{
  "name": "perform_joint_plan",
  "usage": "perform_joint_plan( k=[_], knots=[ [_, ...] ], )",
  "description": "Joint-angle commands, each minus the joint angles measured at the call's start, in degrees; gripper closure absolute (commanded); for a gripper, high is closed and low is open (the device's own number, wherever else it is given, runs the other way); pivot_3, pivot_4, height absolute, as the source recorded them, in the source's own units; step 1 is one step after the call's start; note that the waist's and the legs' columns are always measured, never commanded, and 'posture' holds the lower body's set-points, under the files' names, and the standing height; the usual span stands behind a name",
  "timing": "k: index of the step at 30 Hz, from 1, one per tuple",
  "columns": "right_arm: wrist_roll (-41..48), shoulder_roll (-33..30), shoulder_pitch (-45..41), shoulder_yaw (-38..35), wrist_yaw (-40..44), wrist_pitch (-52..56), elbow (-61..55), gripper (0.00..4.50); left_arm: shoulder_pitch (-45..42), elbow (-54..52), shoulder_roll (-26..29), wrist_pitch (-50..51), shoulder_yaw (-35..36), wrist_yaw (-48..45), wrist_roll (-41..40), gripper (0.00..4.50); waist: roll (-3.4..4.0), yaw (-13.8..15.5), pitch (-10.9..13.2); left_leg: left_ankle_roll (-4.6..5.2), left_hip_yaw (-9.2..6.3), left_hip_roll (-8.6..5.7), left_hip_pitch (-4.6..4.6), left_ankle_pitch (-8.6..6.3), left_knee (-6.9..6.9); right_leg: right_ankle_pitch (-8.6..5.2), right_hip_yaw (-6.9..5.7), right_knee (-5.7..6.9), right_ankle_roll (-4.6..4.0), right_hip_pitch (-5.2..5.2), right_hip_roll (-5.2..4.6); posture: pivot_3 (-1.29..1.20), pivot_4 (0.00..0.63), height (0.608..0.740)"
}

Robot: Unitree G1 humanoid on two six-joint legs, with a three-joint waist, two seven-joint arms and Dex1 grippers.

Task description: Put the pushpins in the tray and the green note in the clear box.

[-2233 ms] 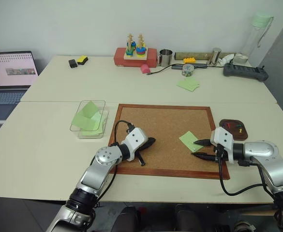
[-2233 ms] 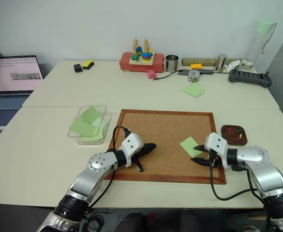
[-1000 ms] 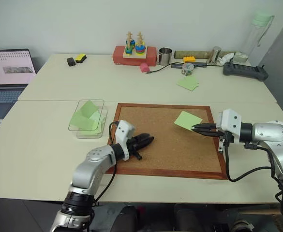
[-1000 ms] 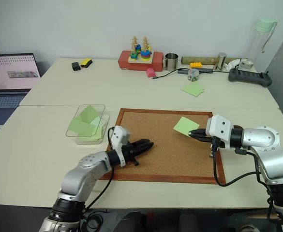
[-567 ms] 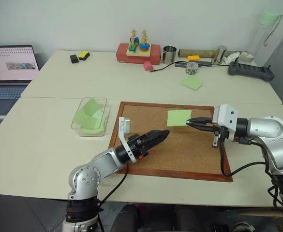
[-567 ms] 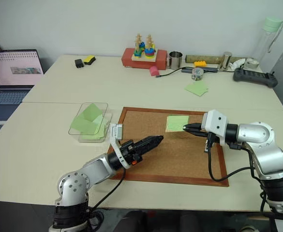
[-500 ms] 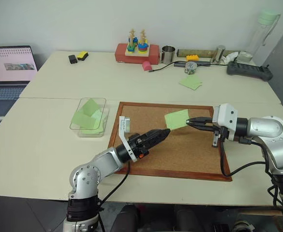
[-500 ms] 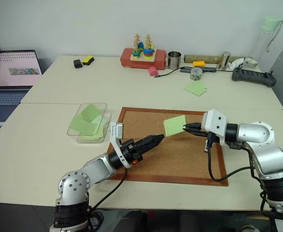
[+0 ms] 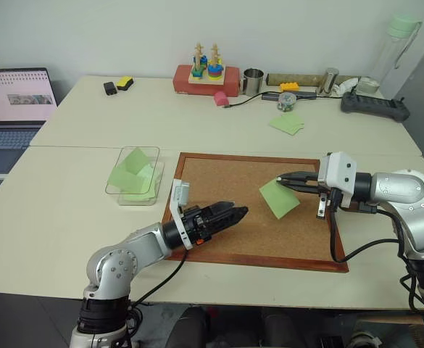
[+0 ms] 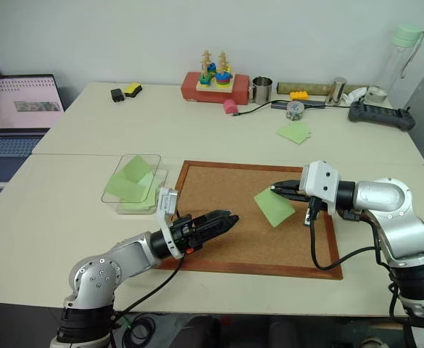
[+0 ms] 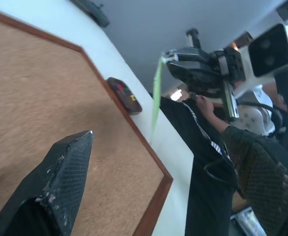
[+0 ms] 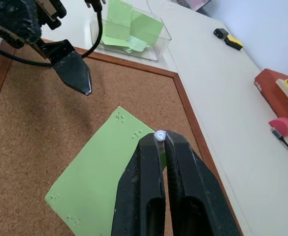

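Observation:
My right gripper (image 9: pixel 283 178) is shut on one corner of the green note (image 9: pixel 279 198), which hangs tilted above the right half of the cork board (image 9: pixel 222 181). From the right wrist, the pads (image 12: pixel 148 147) pinch the note's (image 12: pixel 102 172) edge. My left gripper (image 9: pixel 237 212) stands open over the board's front left part, pointing toward the note, nothing between its fingers (image 11: pixel 60 177). The dark tray (image 11: pixel 125 95) sits just past the board's right edge with small coloured pushpins (image 11: pixel 120 89) in it. The clear box (image 9: pixel 156 174), with green sheets inside, stands left of the board.
A laptop (image 9: pixel 16 98) sits at the far left. Along the back are a red stacking toy (image 9: pixel 204 76), a metal cup (image 9: pixel 252 81), loose green sheets (image 9: pixel 285 123), a black device (image 9: pixel 371 107) and a bottle (image 9: pixel 393 43). A person in dark clothes (image 11: pixel 203 162) is beyond the table's right edge.
The note, held nearly level to the left of the right gripper half a second ago, now hangs down below it. The left gripper's fingers have spread apart and the hand has drawn back a little.

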Motion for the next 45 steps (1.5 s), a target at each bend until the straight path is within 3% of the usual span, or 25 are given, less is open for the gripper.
perform_joint_plan(
  k=[1, 9, 12, 18, 32, 45],
  knots=[
    [0.26, -0.28, -1.28, -0.32, 0.05, -0.65, -2.65, 4.50, -2.54, -1.30, -0.47, -3.17, -2.37, -1.22, 2.84, 0.05, 0.00, 0.01, 0.00, 0.00, 0.00, 0.00, 0.00, 0.00, 0.00, 0.00, 0.00, 0.00, 0.00, 0.00, 0.00, 0.00, 0.150, 0.740],
    [0.49, 0.09, -2.90, 0.77, 0.28, -0.40, -3.59, 4.50, -8.20, 4.21, -5.33, -5.97, -6.98, -1.59, 6.97, 0.05, 0.00, 0.01, 0.00, 0.00, 0.02, -0.01, 0.00, 0.00, 0.02, 0.00, 0.01, 0.00, 0.00, 0.00, 0.00, 0.00, 0.150, 0.740],
    [0.63, 0.33, -3.28, 1.15, 0.16, -0.03, -3.99, 4.50, -9.80, 7.10, -7.16, -6.90, -7.43, -1.37, 8.47, 0.44, -0.01, 0.01, 0.01, 0.00, 0.02, -0.01, -0.01, 0.00, 0.01, 0.00, 0.00, 0.00, 0.00, 0.00, 0.00, 0.00, 0.150, 0.740],
    [1.18, 0.57, -4.24, 1.54, -0.40, 2.18, -5.45, 4.50, -11.21, 9.89, -9.14, -8.69, -8.15, -2.13, 11.00, 1.46, -0.01, -0.04, 0.00, 0.00, 0.04, -0.01, -0.01, 0.00, 0.01, 0.00, 0.01, 0.02, 0.00, -0.03, 0.00, 0.00, 0.150, 0.740],
    [1.55, 1.77, -3.08, 0.83, -1.99, 4.88, -7.61, 4.50, -12.26, 12.45, -10.46, -10.19, -8.05, -2.70, 14.11, 4.40, -0.01, -0.01, 0.00, 0.00, 0.03, -0.02, -0.01, 0.00, 0.04, 0.00, 0.00, 0.04, 0.00, -0.03, 0.00, 0.00, 0.150, 0.740],
    [12.47, -2.00, -0.91, -10.15, -5.71, 19.36, -12.35, 4.50, -13.53, 16.11, -12.96, -9.08, -5.24, -0.24, 14.18, 4.47, -0.02, 0.04, 0.01, 0.01, 0.01, -0.03, -0.02, 0.00, 0.05, 0.00, -0.01, 0.07, 0.00, -0.03, -0.01, 0.00, 0.150, 0.740]
  ],
)
